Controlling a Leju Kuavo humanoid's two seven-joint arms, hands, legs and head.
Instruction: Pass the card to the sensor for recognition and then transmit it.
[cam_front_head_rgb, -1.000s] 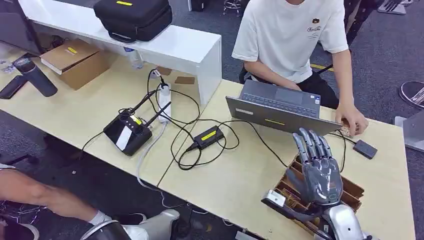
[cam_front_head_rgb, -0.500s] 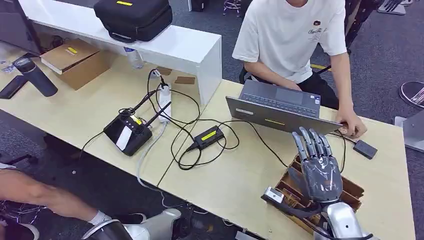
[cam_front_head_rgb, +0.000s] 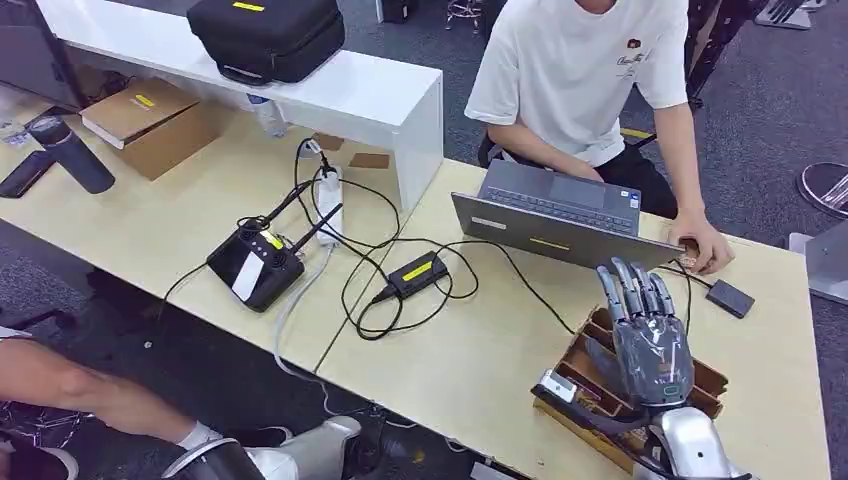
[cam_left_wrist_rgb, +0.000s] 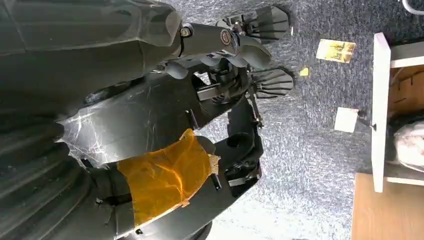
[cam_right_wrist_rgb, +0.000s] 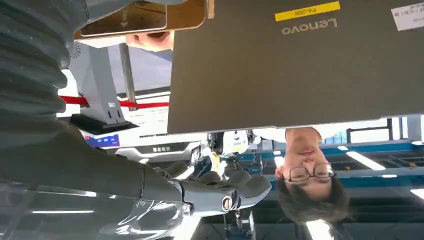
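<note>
My right hand (cam_front_head_rgb: 648, 340) hovers over a slotted wooden box (cam_front_head_rgb: 706, 378) at the table's near right, fingers stretched out and apart, holding nothing. Its thumb (cam_right_wrist_rgb: 225, 197) sticks out bare under the laptop lid (cam_right_wrist_rgb: 300, 65). A small black sensor box (cam_front_head_rgb: 730, 298) with a cable lies on the table just beyond the hand. A person's hand (cam_front_head_rgb: 703, 250) rests by the laptop's corner, its fingers (cam_right_wrist_rgb: 150, 40) on a brownish card-like thing (cam_right_wrist_rgb: 125, 19). My left hand (cam_left_wrist_rgb: 150, 30) hangs beside my body over the carpet, thumb out, nothing in it.
A grey laptop (cam_front_head_rgb: 560, 215) stands open right behind my right hand, with the person seated past it. Tangled black cables and a power brick (cam_front_head_rgb: 415, 272) lie mid-table. A remote controller (cam_front_head_rgb: 255, 265), a power strip (cam_front_head_rgb: 328, 198) and a white shelf (cam_front_head_rgb: 330, 90) are to the left.
My right hand has drifted slightly to the right over the wooden box, still spread. The person's hand has shifted a little by the laptop corner.
</note>
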